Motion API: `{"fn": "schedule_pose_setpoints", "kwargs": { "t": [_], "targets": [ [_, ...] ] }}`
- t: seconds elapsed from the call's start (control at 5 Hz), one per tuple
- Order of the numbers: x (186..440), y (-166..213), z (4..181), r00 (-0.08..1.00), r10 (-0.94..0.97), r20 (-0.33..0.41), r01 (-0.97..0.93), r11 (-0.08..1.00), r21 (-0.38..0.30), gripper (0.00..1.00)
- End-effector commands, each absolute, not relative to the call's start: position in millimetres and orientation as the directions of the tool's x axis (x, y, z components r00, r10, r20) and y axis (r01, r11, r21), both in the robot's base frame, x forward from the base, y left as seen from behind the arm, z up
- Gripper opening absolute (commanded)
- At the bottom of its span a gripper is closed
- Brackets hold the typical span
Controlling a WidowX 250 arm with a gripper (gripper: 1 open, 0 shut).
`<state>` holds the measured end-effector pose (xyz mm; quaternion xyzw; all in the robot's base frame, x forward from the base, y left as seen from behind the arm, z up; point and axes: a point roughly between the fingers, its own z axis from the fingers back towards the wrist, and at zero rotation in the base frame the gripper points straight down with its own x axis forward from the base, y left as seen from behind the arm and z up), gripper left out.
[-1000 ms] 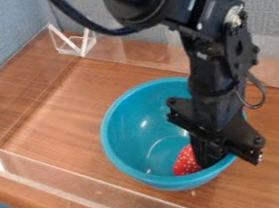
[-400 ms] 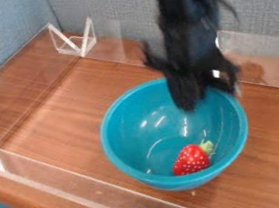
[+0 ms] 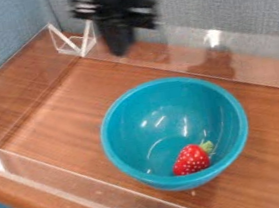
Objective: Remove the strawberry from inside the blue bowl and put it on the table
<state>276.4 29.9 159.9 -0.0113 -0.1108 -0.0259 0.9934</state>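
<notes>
Camera view: small red toy strawberry (image 3: 189,158) lies inside the glossy teal-blue plastic bowl (image 3: 133,127); black gripper (image 3: 120,44) hangs far-left above, fingers pressed together, holding nothing.

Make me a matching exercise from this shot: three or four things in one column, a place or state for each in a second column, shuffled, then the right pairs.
Things:
1. strawberry
2. blue bowl
3. gripper
4. table

Places or states:
A. raised above the far side of the table, holding nothing
B. lying inside the bowl, near its front wall
C. reddish-brown wood grain, bordered by clear walls
D. standing upright on the tabletop, toward the near right

Pairs: 1-B, 2-D, 3-A, 4-C
</notes>
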Motion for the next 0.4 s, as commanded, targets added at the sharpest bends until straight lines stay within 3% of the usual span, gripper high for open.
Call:
{"fn": "schedule_pose_setpoints", "kwargs": {
  "t": [0.0,0.2],
  "targets": [
    [282.7,55.7,164.5,0.968,-0.022,0.25,0.023,1.0,-0.002,0.0],
    [282.0,46.1,147.3,0.974,-0.052,0.221,0.052,0.999,0.004,1.0]
  ]
}}
